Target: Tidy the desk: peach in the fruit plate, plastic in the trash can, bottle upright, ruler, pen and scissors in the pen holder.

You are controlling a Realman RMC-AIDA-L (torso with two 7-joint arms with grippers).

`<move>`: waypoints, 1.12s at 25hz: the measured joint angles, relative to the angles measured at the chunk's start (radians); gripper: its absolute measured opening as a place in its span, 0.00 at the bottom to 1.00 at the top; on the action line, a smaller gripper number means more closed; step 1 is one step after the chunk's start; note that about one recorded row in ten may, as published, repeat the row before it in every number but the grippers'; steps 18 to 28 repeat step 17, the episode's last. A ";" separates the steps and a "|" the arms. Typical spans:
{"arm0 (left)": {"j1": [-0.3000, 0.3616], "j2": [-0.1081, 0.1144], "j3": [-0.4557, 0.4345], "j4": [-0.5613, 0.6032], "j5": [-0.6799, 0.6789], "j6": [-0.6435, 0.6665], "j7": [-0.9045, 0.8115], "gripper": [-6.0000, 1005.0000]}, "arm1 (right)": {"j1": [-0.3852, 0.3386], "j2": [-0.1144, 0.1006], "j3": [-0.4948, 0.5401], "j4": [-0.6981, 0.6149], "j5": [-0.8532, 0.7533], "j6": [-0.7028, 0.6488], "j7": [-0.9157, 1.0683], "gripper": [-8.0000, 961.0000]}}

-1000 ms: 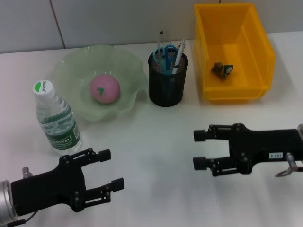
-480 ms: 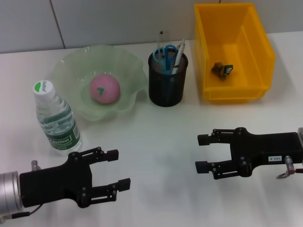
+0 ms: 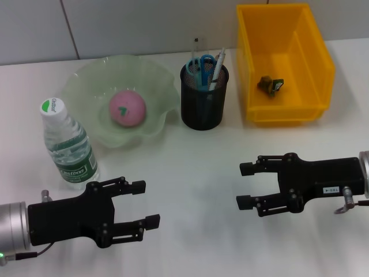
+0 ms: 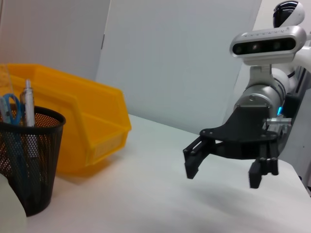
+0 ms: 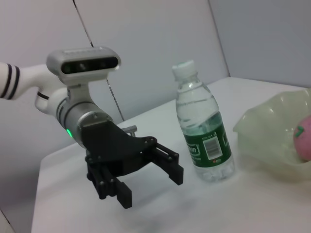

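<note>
A pink peach (image 3: 127, 108) lies in the pale green fruit plate (image 3: 86, 86). A water bottle (image 3: 67, 145) with a white cap stands upright left of the plate's front; it also shows in the right wrist view (image 5: 204, 131). The black mesh pen holder (image 3: 204, 104) holds blue scissors (image 3: 206, 62), a pen (image 3: 217, 68) and a clear ruler (image 3: 197, 49). A crumpled plastic piece (image 3: 271, 85) lies in the yellow bin (image 3: 316, 66). My left gripper (image 3: 143, 203) is open and empty at the front left. My right gripper (image 3: 245, 186) is open and empty at the front right.
The white table (image 3: 196, 167) ends at a grey wall behind the plate and bin. The holder (image 4: 26, 160) and bin (image 4: 92, 126) show in the left wrist view, with my right gripper (image 4: 221, 165) beyond them. My left gripper (image 5: 146, 172) shows in the right wrist view.
My left gripper has moved forward and to the right over the table. My right gripper has drawn back slightly to the right. Both stayed open and empty.
</note>
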 joint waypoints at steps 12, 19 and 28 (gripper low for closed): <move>0.008 0.002 0.006 0.003 0.011 0.006 0.005 0.78 | -0.001 0.000 0.003 -0.001 -0.006 -0.035 0.030 0.85; 0.012 0.003 0.009 0.014 0.023 0.011 -0.002 0.78 | -0.006 0.001 -0.004 -0.001 -0.006 -0.038 0.034 0.85; 0.012 0.003 0.009 0.014 0.023 0.011 -0.002 0.78 | -0.006 0.001 -0.004 -0.001 -0.006 -0.038 0.034 0.85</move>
